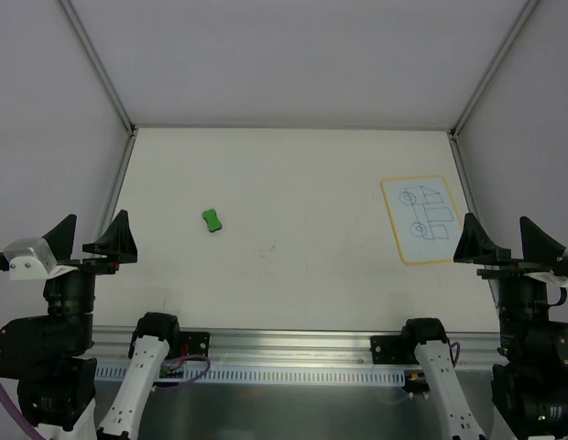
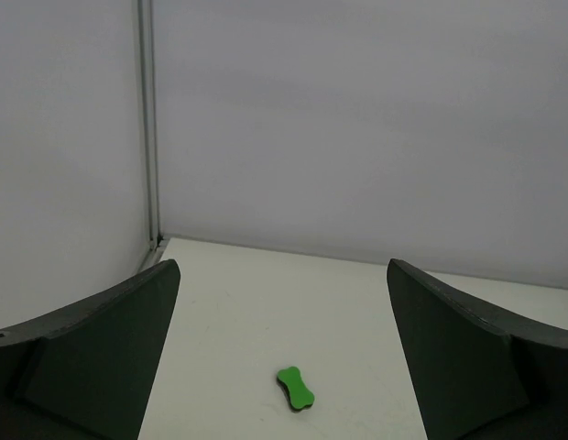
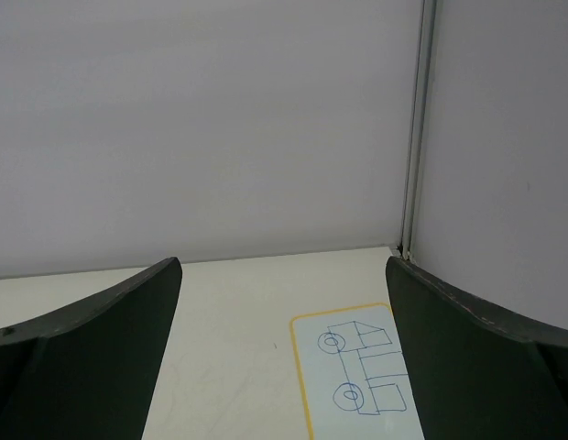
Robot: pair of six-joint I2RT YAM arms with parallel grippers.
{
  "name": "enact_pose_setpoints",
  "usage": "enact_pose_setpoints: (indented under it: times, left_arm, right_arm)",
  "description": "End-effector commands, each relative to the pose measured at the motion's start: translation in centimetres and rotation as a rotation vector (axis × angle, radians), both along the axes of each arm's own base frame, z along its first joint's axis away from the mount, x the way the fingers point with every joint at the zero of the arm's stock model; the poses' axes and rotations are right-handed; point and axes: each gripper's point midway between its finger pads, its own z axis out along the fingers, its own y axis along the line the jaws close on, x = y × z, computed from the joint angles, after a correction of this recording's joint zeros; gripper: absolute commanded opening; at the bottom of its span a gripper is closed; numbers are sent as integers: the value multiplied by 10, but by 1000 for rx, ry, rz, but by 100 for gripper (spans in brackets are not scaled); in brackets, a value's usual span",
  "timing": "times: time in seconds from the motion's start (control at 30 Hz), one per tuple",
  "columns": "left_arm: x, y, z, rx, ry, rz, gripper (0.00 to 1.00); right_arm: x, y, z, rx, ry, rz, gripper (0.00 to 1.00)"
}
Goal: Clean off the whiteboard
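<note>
- Well left of the whiteboard (image 1: 421,220), a green eraser (image 1: 212,220) lies loose on the worktop (image 1: 302,174); the board's blue drawing is intact.
- Step: start, nothing is picked up yet.
- Left pincer (image 1: 94,227) is spread and empty, farther left of the whiteboard than the eraser.
- Right pincer (image 1: 497,227) is spread and empty, just right of the whiteboard.
- Next, likely: left arm reaches the eraser and pinches it.
- Nothing shows between eraser and whiteboard; the board may slide when rubbed.
</note>
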Motion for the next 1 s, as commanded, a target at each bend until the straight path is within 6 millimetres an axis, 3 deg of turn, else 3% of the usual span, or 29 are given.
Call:
enact_pose_setpoints:
  times: [0.0,0.17,0.23,0.4,0.6,0.63,0.7,0.73,0.8,0.83,0.87,0.93,0.97]
  left_arm:
    - [4,-3,0,-24,-4,-20,99]
    - [18,-6,-19,-40,49,-31,99]
    - [29,-13,-35,-48,95,-57,99]
    - [54,-25,-74,-72,207,-108,99]
    - [82,-32,-129,-83,359,-118,99]
    - [87,-33,-142,-83,390,-117,99]
    - [93,-33,-155,-91,425,-114,99]
    - [96,-34,-167,-92,451,-114,99]
    - [102,-35,-181,-106,476,-111,99]
    - [104,-36,-186,-107,483,-113,99]
    - [105,-36,-190,-108,487,-115,99]
    - [108,-36,-200,-114,502,-109,99]
    - [110,-36,-202,-114,507,-107,99]
  right_arm:
    - [-3,3,4,21,-31,22,99]
    - [29,24,-21,57,79,123,99]
    - [49,41,-43,60,162,210,99]
    - [113,50,-109,132,416,209,99]
    - [176,33,-187,230,648,37,99]
    - [190,29,-208,222,719,0,99]
    - [205,23,-224,216,777,-53,99]
    - [218,20,-246,204,848,-85,99]
    - [237,21,-275,208,939,-109,98]
    - [240,22,-270,217,925,-106,97]
    - [251,23,-290,220,977,-115,96]
    - [263,23,-307,251,1014,-142,93]
    - [269,22,-331,258,1075,-168,92]
